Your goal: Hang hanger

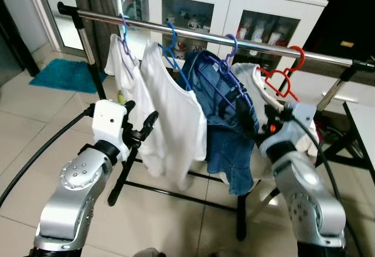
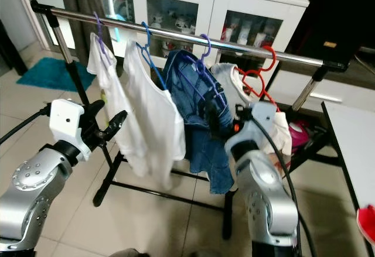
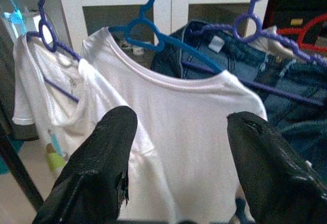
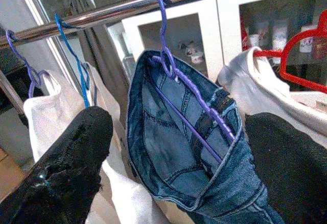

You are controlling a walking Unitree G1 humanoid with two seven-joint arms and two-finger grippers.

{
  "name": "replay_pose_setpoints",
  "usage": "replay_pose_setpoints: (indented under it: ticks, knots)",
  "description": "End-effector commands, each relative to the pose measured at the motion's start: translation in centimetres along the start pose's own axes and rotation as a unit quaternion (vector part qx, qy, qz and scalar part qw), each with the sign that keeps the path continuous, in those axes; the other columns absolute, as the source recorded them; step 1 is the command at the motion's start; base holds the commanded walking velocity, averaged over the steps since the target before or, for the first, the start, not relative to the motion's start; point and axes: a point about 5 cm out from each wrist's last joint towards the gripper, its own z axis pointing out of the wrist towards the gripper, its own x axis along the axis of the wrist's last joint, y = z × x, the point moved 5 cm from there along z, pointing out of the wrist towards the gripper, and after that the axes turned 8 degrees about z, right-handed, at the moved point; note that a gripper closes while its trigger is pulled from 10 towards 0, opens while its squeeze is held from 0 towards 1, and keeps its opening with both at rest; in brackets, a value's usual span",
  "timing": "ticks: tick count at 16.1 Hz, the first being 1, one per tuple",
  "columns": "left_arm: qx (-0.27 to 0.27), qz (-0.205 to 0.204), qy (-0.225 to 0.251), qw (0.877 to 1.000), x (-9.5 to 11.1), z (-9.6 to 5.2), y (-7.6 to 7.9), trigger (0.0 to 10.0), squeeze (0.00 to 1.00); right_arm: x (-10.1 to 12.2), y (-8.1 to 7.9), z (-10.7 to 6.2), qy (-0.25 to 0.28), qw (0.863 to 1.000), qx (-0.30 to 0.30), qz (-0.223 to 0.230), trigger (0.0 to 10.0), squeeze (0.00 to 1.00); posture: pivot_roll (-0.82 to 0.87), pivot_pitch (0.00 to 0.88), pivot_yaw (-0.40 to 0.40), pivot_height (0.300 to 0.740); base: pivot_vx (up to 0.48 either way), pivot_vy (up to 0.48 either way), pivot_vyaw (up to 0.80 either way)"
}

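At the lower left of the head view the left gripper (image 1: 142, 129) is raised with its fingers apart and empty, facing the white shirt (image 1: 173, 122) on its blue hanger (image 1: 174, 55). Along the rail (image 1: 193, 33) that crosses the top of the frame hang, in order, a small white top (image 1: 120, 64), that shirt, the jeans (image 1: 225, 122) on a purple hanger (image 4: 176, 76) at centre, and a red hanger (image 1: 284, 75) with a white garment. At lower right the right gripper (image 4: 176, 183) has its fingers spread around the jeans without clamping them. Every hanger seems hooked already, but the work doesn't look done; next is probably closing the right gripper on the jeans.
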Motion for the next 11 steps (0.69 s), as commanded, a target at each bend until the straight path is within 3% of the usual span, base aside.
replay_pose_setpoints:
  ticks: [1, 4, 5, 7, 8, 9, 11]
  knots:
    - [-0.009, -0.001, -0.004, 1.0, -0.3, 0.2, 0.7, 10.0, 0.05, -0.3, 0.9, -0.2, 0.002, 1.0, -0.022, -0.021, 10.0, 1.0, -0.01, 0.031, -0.016, 0.74, 0.0, 0.326, 0.0]
    - [-0.009, 0.0, -0.004, 1.0, -0.4, 0.2, 0.8, 10.0, 0.05, 0.0, 1.7, 0.1, 0.025, 0.998, -0.057, -0.017, 10.0, 1.0, 0.0, 0.028, -0.018, 0.74, 0.0, 0.317, 0.0]
    - [-0.009, 0.003, -0.006, 1.0, -0.4, 0.1, 0.7, 10.0, 0.05, 0.0, 1.6, 0.3, 0.022, 0.998, -0.06, 0.011, 10.0, 1.0, 0.0, 0.027, -0.02, 0.74, 0.0, 0.311, 0.0]
    - [-0.004, 0.003, -0.006, 1.0, -0.4, 0.0, 0.4, 10.0, 0.05, 0.3, 0.6, 0.7, 0.03, 0.999, -0.037, 0.008, 10.0, 1.0, 0.0, 0.026, -0.023, 0.74, 0.0, 0.315, 0.0]
    - [-0.001, 0.001, -0.005, 1.0, -0.4, 0.0, 0.3, 10.0, 0.05, -0.1, 0.5, 0.7, 0.017, 0.999, -0.036, 0.001, 10.0, 1.0, 0.0, 0.03, -0.027, 0.74, 0.0, 0.352, 0.0]
    - [0.002, 0.001, -0.005, 1.0, -0.3, 0.0, 0.3, 10.0, 0.05, -1.6, 0.6, 0.8, -0.041, 0.999, -0.033, 0.0, 10.0, 1.0, 0.01, 0.034, -0.037, 0.74, 0.0, 0.36, 0.0]
    - [0.017, -0.015, 0.001, 1.0, -0.3, -0.2, 0.0, 10.0, 0.05, -2.7, -0.3, 0.8, -0.07, 0.998, 0.0, -0.008, 10.0, 1.0, 0.0, 0.028, -0.036, 0.74, 0.0, 0.182, 0.0]
